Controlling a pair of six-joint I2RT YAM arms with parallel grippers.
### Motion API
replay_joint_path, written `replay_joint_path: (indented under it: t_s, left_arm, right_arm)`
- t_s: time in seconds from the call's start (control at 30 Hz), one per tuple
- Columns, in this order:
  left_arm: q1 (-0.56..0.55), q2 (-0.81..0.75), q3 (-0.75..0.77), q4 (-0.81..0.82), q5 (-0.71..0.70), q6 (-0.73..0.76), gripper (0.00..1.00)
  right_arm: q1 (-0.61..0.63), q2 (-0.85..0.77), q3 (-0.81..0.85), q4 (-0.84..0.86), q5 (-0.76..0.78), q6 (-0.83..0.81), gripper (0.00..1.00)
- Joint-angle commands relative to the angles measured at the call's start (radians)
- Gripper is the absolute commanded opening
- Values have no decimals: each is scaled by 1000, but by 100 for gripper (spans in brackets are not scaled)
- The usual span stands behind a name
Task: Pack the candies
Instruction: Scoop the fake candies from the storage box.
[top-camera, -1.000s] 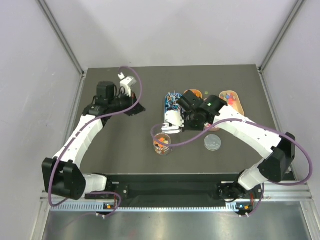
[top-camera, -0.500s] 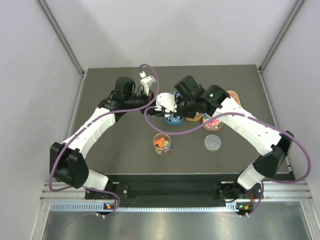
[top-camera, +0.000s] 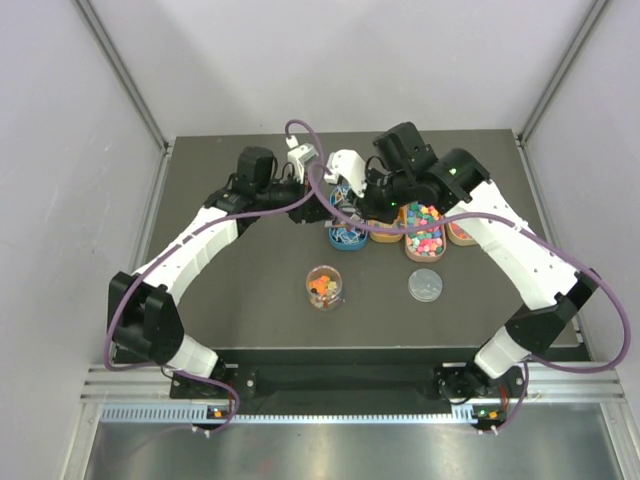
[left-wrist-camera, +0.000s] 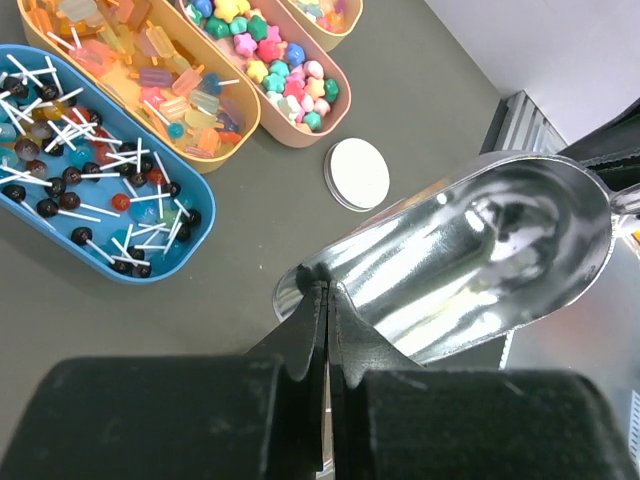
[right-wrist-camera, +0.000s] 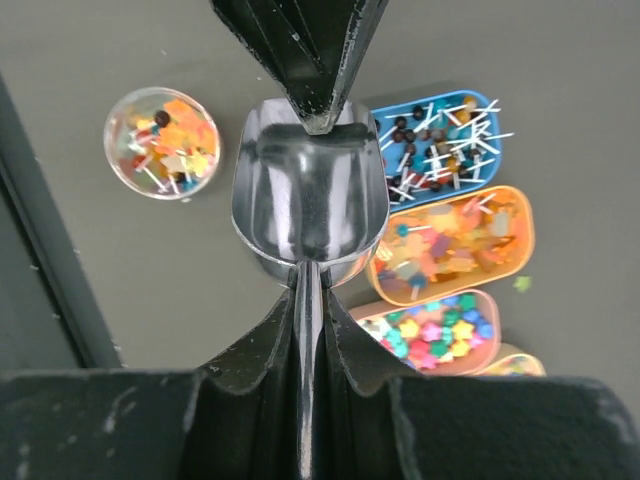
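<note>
The candies lie in oval trays: star-shaped ones (left-wrist-camera: 283, 73) in a pink tray, wrapped ones (left-wrist-camera: 150, 75) in an orange tray, lollipops (left-wrist-camera: 95, 185) in a blue tray. More candies fill a clear round jar (top-camera: 324, 285), which also shows in the right wrist view (right-wrist-camera: 162, 140). My right gripper (right-wrist-camera: 309, 290) is shut on the handle of an empty metal scoop (right-wrist-camera: 307, 195). My left gripper (left-wrist-camera: 323, 290) is shut on nothing, its tips at the scoop's front lip (left-wrist-camera: 470, 245). Only my right gripper holds the scoop above the table beside the blue tray.
The jar's round lid (top-camera: 425, 285) lies flat on the dark table right of the jar. A fourth tray (top-camera: 461, 232) sits at the far right of the row. A small green candy (right-wrist-camera: 522, 284) lies loose beside the orange tray.
My right gripper carried the scoop up and slightly back, above the trays. My left arm swung right to the scoop's lip, its gripper still shut.
</note>
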Motion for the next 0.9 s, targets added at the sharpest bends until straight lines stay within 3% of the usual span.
replay_joint_path:
  t_s: [0.0,0.23,0.33,0.47,0.67,0.87]
  left_arm:
    - [-12,26,19,29,-24,1,0]
    - [-14,49,21,39,-33,-5,0]
    - [-9,69,115,-58,-132,111,0]
    - [34,109,266,-129,-282,190,0]
    - [92,136,240,-113,-285,192,0]
    - [95,138,188,-97,-271,201,0]
  right_arm:
    - [-37,-5,67,154,-229,144,0]
    - [-133,-1,51,217,-306,294,0]
    - [-182,-65,-76,229,-209,329,0]
    - [-338,-226,-367,254,-99,417,0]
    - [-551,-370,-654,259,18,549,0]
    - [-677,-369,-719,242,53,598,0]
